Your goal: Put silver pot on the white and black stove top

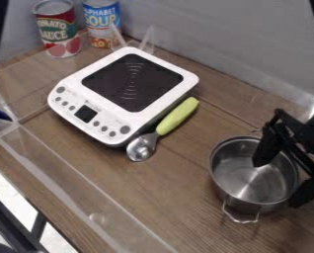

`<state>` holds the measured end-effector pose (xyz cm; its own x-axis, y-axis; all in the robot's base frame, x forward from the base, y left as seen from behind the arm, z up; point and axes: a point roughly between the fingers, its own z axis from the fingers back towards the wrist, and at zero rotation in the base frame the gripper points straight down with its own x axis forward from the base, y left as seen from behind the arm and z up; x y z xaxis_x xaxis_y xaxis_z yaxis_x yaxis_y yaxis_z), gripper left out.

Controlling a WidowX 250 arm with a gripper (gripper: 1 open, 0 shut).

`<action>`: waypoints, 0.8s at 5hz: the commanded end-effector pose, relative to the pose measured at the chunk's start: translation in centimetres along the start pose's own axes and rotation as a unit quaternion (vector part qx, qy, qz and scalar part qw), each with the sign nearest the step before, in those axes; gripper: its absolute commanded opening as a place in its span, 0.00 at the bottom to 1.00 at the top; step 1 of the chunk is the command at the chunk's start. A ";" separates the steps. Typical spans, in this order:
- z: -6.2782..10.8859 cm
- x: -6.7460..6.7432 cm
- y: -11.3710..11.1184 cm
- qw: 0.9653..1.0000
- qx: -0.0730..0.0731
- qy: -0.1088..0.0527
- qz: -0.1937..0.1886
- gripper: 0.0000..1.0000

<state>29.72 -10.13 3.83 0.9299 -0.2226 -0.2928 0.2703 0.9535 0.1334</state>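
Pot [247,176] upright, apart from stove [124,87]

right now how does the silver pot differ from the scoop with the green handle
The silver pot is round, deep and hollow; the scoop is long and slim. The pot stands upright near the table's front right corner, with the open gripper at its rim; the scoop lies flat beside the stove top, with nothing at it. The pot is all metal; the scoop has a green handle. Both have shiny metal and rest on the wooden table.
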 end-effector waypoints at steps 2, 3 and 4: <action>1.2 0.4 1.6 1.000 0.003 -0.012 0.019 1.00; 1.1 0.3 2.0 1.000 0.003 -0.004 0.024 1.00; 1.0 0.1 2.7 1.000 0.006 0.005 0.030 1.00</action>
<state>29.66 -8.28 3.68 0.9220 -0.1697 -0.3480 0.2346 0.9599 0.1536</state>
